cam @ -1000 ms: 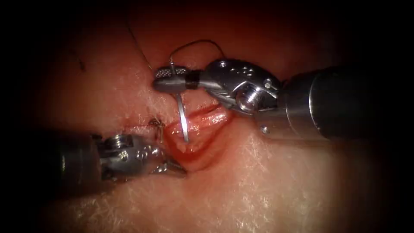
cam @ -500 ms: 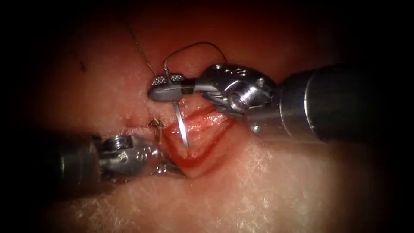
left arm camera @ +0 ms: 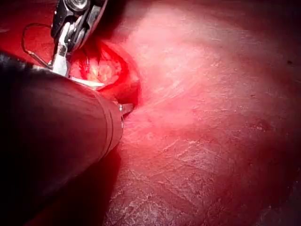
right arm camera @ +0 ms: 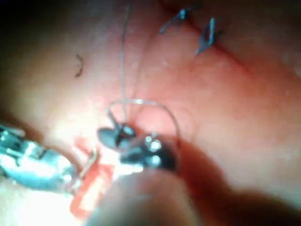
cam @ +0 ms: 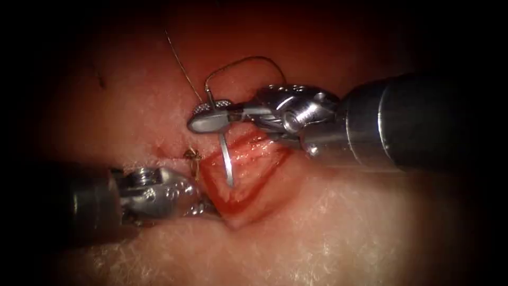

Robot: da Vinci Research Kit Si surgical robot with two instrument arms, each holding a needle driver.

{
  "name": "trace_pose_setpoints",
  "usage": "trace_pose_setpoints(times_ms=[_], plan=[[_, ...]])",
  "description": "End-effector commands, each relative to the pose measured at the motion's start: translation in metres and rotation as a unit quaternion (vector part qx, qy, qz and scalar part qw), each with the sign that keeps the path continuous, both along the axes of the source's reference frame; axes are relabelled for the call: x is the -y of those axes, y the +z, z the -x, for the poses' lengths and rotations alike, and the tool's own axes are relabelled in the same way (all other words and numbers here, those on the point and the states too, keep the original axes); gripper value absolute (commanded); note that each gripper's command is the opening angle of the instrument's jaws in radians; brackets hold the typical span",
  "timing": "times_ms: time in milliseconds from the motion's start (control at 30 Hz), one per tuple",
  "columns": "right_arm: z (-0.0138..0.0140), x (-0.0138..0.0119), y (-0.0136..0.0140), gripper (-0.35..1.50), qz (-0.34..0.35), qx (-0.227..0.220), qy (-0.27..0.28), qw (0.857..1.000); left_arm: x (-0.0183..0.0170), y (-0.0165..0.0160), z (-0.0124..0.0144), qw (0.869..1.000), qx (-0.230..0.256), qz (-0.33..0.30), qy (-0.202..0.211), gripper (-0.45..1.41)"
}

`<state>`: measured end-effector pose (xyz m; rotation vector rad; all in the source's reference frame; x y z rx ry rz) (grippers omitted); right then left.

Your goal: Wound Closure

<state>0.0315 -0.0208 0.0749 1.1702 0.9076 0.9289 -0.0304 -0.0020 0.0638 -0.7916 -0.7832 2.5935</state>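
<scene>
The right tool (cam: 207, 115) comes in from the right, its jaws shut on the curved needle (cam: 226, 159) near its thread end. The needle hangs down over the open cut (cam: 243, 175), its tip at the cut's floor; I cannot tell whether it has entered the tissue. Thread (cam: 243, 62) loops up from the needle's tail and runs off to the upper left. The left tool (cam: 203, 207) lies on the cut's left side, its jaws shut on the tissue edge there. The left wrist view has the right tool (left arm camera: 60, 61) above the cut (left arm camera: 106, 70); the right wrist view has its own jaws (right arm camera: 120, 136).
A knotted stitch (cam: 191, 155) sits just left of the open cut, over the closed part of the wound. A short cut thread end (cam: 99, 79) lies on the tissue at the far left. Tied stitches (right arm camera: 207, 33) lie beyond the right tool.
The right tool has dropped lower and rolled, carrying the needle with it; the needle's tip has moved slightly down and right into the cut. The left tool has kept its hold on the edge.
</scene>
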Motion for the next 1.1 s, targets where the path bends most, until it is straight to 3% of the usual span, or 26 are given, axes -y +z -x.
trace_pose_setpoints(times_ms=[33, 1100], plan=[[-0.0006, 0.0006, 0.0005, -0.35, -0.006, 0.001, 0.0, 1.0, 0.0003, 0.0007, 0.0005, 1.0, -0.001, 0.001, 0.0, -0.45], [-0.0009, 0.003, -0.0017, -0.35, -0.116, 0.007, -0.011, 0.993, 0.0001, 0.0008, 0.0002, 1.0, -0.001, 0.003, 0.0, -0.45]])
